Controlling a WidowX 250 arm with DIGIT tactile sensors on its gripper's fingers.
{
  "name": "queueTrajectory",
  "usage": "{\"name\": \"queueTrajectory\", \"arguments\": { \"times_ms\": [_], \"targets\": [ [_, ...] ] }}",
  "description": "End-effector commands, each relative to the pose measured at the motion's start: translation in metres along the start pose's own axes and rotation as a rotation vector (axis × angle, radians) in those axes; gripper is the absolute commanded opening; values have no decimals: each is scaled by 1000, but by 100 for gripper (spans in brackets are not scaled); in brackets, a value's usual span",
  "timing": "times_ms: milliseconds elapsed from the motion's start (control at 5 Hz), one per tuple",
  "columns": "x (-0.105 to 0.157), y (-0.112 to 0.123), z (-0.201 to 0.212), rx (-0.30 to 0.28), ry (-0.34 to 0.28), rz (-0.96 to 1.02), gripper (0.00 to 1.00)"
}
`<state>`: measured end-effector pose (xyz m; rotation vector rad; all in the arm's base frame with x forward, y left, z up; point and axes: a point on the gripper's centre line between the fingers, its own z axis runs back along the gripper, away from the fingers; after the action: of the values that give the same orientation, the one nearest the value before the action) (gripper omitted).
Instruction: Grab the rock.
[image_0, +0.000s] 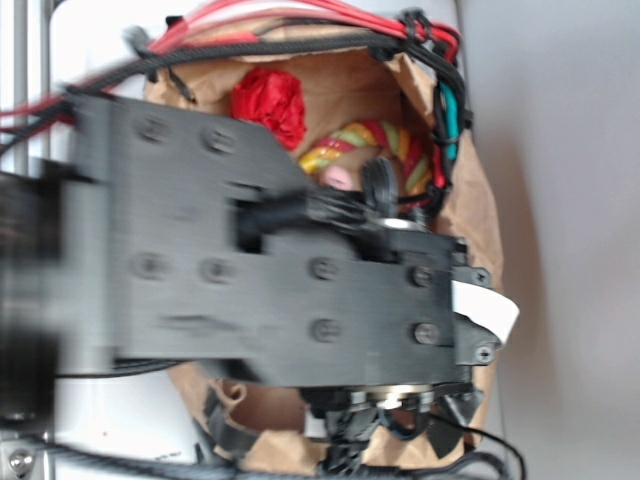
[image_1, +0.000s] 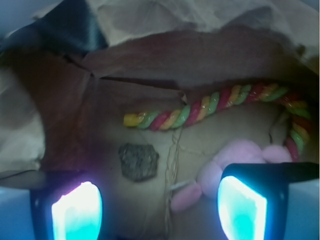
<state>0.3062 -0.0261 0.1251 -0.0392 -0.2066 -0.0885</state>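
Observation:
The rock is a small dark grey-brown angular lump lying on the brown paper floor of the bag. My gripper hangs above it, open, with nothing between its glowing cyan pads. The rock sits just beyond the left pad, between the two fingers' lines. In the exterior view the black arm covers most of the bag and hides the rock.
A pink plush toy lies right of the rock, near the right pad. A twisted multicoloured rope curves behind both. A red ruffled paper ball sits at the bag's far end. Cables run round the bag's rim.

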Motion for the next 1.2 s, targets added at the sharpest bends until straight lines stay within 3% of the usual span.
{"name": "queueTrajectory", "arguments": {
  "times_ms": [0,600,1000],
  "targets": [
    [15,14,1,29,-88,-16,100],
    [18,59,16,-1,-66,84,100],
    [-20,20,-4,63,-118,-84,100]
  ]
}}
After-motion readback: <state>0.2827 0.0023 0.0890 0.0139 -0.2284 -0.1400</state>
